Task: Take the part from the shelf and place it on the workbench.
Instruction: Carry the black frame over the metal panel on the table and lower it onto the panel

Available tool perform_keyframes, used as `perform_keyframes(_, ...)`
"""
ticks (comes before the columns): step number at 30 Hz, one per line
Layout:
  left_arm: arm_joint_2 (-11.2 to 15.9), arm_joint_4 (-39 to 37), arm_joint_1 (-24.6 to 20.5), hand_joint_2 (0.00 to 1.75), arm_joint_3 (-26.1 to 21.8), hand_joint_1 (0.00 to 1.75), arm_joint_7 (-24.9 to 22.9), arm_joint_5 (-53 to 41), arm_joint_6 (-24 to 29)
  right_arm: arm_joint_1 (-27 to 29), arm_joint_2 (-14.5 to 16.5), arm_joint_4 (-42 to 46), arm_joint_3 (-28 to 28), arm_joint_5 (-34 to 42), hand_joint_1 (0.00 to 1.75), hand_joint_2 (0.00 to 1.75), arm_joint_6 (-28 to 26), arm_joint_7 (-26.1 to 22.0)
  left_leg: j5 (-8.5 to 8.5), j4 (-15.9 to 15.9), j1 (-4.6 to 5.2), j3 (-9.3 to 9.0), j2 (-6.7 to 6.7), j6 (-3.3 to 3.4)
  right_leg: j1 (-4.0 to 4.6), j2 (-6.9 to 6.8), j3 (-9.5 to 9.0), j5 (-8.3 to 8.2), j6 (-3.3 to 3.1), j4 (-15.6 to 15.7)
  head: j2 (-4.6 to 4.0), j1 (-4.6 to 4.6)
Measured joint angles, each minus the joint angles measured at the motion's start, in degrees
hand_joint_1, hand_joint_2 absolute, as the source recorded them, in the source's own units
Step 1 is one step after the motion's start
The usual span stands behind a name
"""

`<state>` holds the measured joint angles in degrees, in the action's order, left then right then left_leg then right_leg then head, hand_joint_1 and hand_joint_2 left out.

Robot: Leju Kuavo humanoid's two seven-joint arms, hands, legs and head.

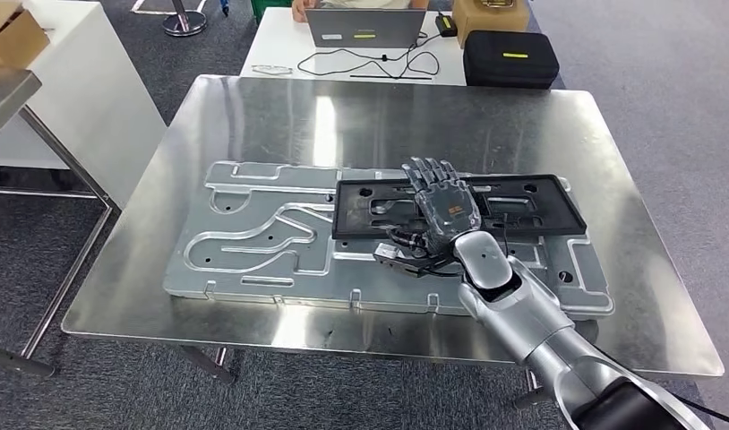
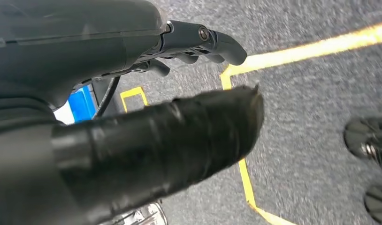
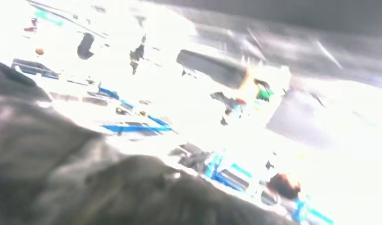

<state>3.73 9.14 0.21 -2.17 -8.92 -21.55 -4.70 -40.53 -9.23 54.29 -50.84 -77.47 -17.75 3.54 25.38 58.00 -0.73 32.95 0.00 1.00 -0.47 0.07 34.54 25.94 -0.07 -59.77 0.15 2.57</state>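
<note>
On the workbench (image 1: 253, 116), right robot hand (image 1: 441, 202) moves above part (image 1: 540, 202).

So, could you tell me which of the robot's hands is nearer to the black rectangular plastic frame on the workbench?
Right. The right hand is moving over the black rectangular plastic frame; the left hand hangs above grey carpet, away from it.

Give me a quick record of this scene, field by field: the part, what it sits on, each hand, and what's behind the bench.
part: black flat frame, lying on the grey machined plate
support: steel workbench
right hand: fingers spread, moving above the frame's middle
left hand: hanging over carpet with yellow floor lines, holding nothing
behind bench: white table with laptop and black case
</note>
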Motion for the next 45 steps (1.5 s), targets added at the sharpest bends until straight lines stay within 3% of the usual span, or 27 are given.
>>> perform_keyframes(2,-0.1,0.0,0.0,0.0,-0.3,0.0,-0.4,0.0,0.0,0.3,0.0,2.7,0.0,-0.4,0.0,0.0,0.0,0.2,-0.67,-0.5,-0.24,0.28,0.21,0.78,-0.13,0.0,1.4,3.35,0.45,-3.8,0.0,-0.13)
perform_keyframes(4,-0.1,0.0,-0.1,0.0,-0.6,0.0,-0.8,-0.2,0.2,0.9,-0.1,4.8,0.0,-0.8,0.0,0.0,-0.3,0.6,-1.1,-0.5,-0.16,0.94,0.28,1.15,-0.27,-0.02,3.96,7.78,0.81,-11.0,0.0,-0.21)
perform_keyframes(5,-0.2,0.0,-0.1,0.0,-0.7,0.0,-1.0,-0.3,0.4,1.3,-0.1,5.7,0.0,-1.0,0.0,0.0,-0.5,0.8,-1.29,-0.4,-0.14,1.31,0.28,1.2,-0.32,-0.02,4.81,8.98,0.97,-13.9,0.0,-0.22)
perform_keyframes(6,-0.2,0.0,0.0,0.0,-0.7,0.0,-1.2,-0.5,0.5,1.7,-0.2,6.4,0.0,-1.2,0.0,0.0,-0.7,1.0,-1.49,-0.3,-0.14,1.68,0.27,1.2,-0.36,-0.03,4.8,9.06,1.06,-14.9,0.0,-0.21)
perform_keyframes(7,-0.3,0.0,0.0,0.0,-0.7,0.0,-1.4,-0.7,0.6,2.0,-0.2,7.1,0.0,-1.3,0.0,0.0,-0.8,1.1,-1.67,-0.1,-0.14,2.07,0.25,1.13,-0.39,-0.03,3.74,8.12,1.06,-13.8,0.0,-0.22)
perform_keyframes(10,-0.4,0.0,0.0,0.0,-0.7,0.0,-1.8,-0.9,0.8,2.1,-0.2,9.0,0.0,-1.5,0.0,0.0,-0.9,1.3,-2.22,0.5,-0.07,3.06,0.24,0.52,-0.22,-0.01,-2.91,4.15,0.55,-2.8,0.0,-0.19)
perform_keyframes(11,-0.4,0.0,0.0,0.0,-0.7,0.0,-2.0,-1.0,0.8,2.1,-0.2,9.5,0.0,-1.5,0.0,0.0,-1.1,1.3,-2.47,0.6,-0.02,3.23,0.23,0.19,-0.05,0.02,-4.16,3.46,0.33,-0.5,0.0,-0.19)
perform_keyframes(13,-0.5,0.0,-0.1,0.0,-0.7,0.0,-2.5,-1.5,0.8,2.2,-0.2,10.3,0.0,-1.7,0.0,0.0,-1.5,1.4,-3.14,0.5,0.04,3.46,0.2,-0.55,0.29,0.07,-4.27,2.83,-0.1,0.6,0.0,-0.2)
perform_keyframes(15,-0.5,0.0,-0.1,0.0,-0.7,0.0,-3.0,-2.0,1.1,2.3,-0.2,10.9,0.0,-1.8,0.0,0.0,-1.9,1.5,-3.05,0.6,0.06,3.85,0.11,-1.2,-0.01,-0.02,-3.82,2.09,-0.84,1.2,0.0,-0.22)
perform_keyframes(17,-0.6,0.0,0.0,0.0,-0.7,0.0,-3.4,-2.3,1.4,2.5,-0.2,11.6,0.0,-1.9,0.0,0.0,-2.2,1.7,0.53,3.7,-0.02,5.11,0.04,-1.73,-0.31,-0.14,-2.94,0.83,-1.79,1.7,0.0,-0.19)
perform_keyframes(19,-0.7,0.0,0.1,0.0,-0.7,0.0,-3.6,-2.5,1.9,3.0,-0.3,12.4,0.0,-1.9,0.0,0.0,-2.6,1.7,6.02,10.6,-0.12,7.17,0.04,-2.14,-0.17,-0.17,-1.52,-0.27,-2.23,1.6,0.0,-0.15)
perform_keyframes(20,-0.7,0.0,0.1,0.0,-0.7,0.0,-3.6,-2.6,2.1,3.5,-0.3,12.8,0.0,-1.9,0.0,0.0,-2.7,1.7,7.68,13.9,-0.12,7.89,0.04,-2.3,-0.1,-0.17,-0.7,-0.77,-2.21,1.5,0.0,-0.15)
perform_keyframes(21,-0.7,0.0,0.1,0.0,-0.7,0.0,-3.7,-2.7,2.4,4.1,-0.6,13.4,0.0,-1.9,0.0,0.0,-2.8,1.8,8.07,15.9,-0.13,7.86,0.05,-2.39,-0.05,-0.21,0.13,-1.23,-2.13,1.3,0.0,-0.15)
perform_keyframes(23,-0.9,0.0,0.1,0.0,-0.7,0.0,-3.7,-3.2,2.9,5.9,-1.9,15.5,0.1,-1.5,0.0,0.0,-3.0,2.0,5.86,13.9,-0.14,4.72,0.06,-2.36,-0.04,-0.36,1.64,-1.99,-1.8,0.8,0.0,-0.14)
perform_keyframes(24,-1.1,0.0,0.1,0.0,-0.6,0.0,-3.8,-3.6,3.3,7.2,-3.2,17.2,0.4,-1.3,0.0,0.0,-3.3,2.1,4.68,10.1,-0.15,1.77,0.01,-2.19,-0.06,-0.5,2.2,-2.29,-1.56,0.6,0.0,-0.14)
perform_keyframes(26,-1.6,0.0,0.1,0.0,-0.2,0.0,-4.1,-4.5,3.9,10.6,-6.4,21.2,1.4,-1.1,0.0,0.0,-4.5,2.4,4.26,2.7,0.05,-3.41,-0.22,-1.6,0.05,-0.85,2.86,-2.82,-0.94,0.2,0.0,-0.17)
perform_keyframes(28,-2.2,0.0,0.3,0.0,0.2,0.0,-4.3,-5.0,4.4,13.9,-9.6,24.5,2.8,-1.4,0.0,0.0,-5.6,2.4,4.77,0.0,0.38,-4.82,-0.41,-0.96,0.15,-1.16,2.97,-3.47,-0.18,0.2,0.0,-0.23)
perform_keyframes(30,-2.8,0.0,0.5,0.0,0.6,0.0,-4.4,-5.6,4.9,16.9,-12.5,27.3,4.2,-1.8,0.0,0.0,-6.5,2.4,4.0,-0.3,0.34,-4.23,-0.24,-0.11,0.02,-1.0,3.12,-3.69,0.61,0.1,0.0,-0.26)
perform_keyframes(31,-3.1,0.0,0.5,0.0,0.8,0.0,-4.4,-5.9,5.1,18.6,-13.9,28.7,5.1,-2.2,0.0,0.0,-7.0,2.4,3.47,-0.4,0.26,-3.89,-0.07,0.49,-0.08,-0.78,3.5,-2.69,0.95,-0.6,0.0,-0.27)
perform_keyframes(33,-3.7,0.0,0.4,0.0,1.2,0.0,-4.3,-6.5,5.7,22.3,-16.6,31.7,7.3,-2.9,0.0,0.0,-8.0,2.3,2.26,-0.5,0.14,-2.8,0.24,1.53,-0.29,-0.33,5.16,2.39,1.54,-5.4,0.0,-0.28)
perform_keyframes(35,-4.1,0.0,0.3,0.0,1.6,0.0,-4.2,-6.9,6.0,25.3,-18.7,34.0,9.4,-3.3,0.0,0.0,-8.7,2.1,1.13,-0.4,0.22,-1.27,0.3,1.89,-0.31,-0.23,7.0,7.25,1.93,-12.6,0.0,-0.28)
perform_keyframes(36,-4.2,0.0,0.3,0.0,1.8,0.0,-4.2,-7.0,6.0,26.3,-19.5,34.9,10.2,-3.4,0.0,0.0,-8.8,2.0,0.62,-0.3,0.26,-0.46,0.37,1.86,-0.32,-0.21,7.11,7.85,2.05,-14.9,0.0,-0.28)
perform_keyframes(37,-4.2,0.0,0.3,0.0,1.9,0.0,-4.2,-7.1,6.0,27.1,-20.1,35.6,10.8,-3.5,0.0,0.0,-8.8,2.0,0.17,-0.1,0.28,0.35,0.45,1.77,-0.33,-0.2,6.34,7.28,2.09,-15.4,0.0,-0.27)
perform_keyframes(38,-4.3,0.0,0.2,0.0,2.0,0.0,-4.2,-7.1,6.1,27.7,-20.6,36.2,11.2,-3.6,0.0,0.0,-8.9,1.9,-0.24,0.2,0.28,1.13,0.55,1.65,-0.36,-0.21,4.47,5.94,2.07,-13.9,0.0,-0.27)
perform_keyframes(40,-4.5,0.0,0.1,0.0,2.2,0.0,-4.2,-7.2,6.1,28.4,-21.4,37.4,11.8,-3.6,0.0,0.0,-8.8,1.8,-0.96,0.7,0.36,2.38,0.62,1.25,-0.34,-0.19,-1.63,4.07,1.77,-6.1,0.0,-0.28)
perform_keyframes(42,-4.7,0.0,-0.1,0.0,2.2,0.0,-4.2,-7.2,6.1,28.8,-21.9,38.5,12.3,-3.7,0.0,0.0,-8.8,1.7,-1.67,1.0,0.51,2.95,0.63,0.66,-0.1,-0.13,-5.66,4.2,1.19,0.1,0.0,-0.27)
perform_keyframes(45,-4.8,0.0,-0.2,0.0,2.2,0.0,-4.1,-7.2,6.1,29.3,-22.4,39.3,12.8,-3.7,0.0,0.0,-8.8,1.7,-2.6,0.9,0.48,3.21,0.56,-0.39,0.06,-0.18,-5.36,3.68,0.02,1.5,0.0,-0.38)
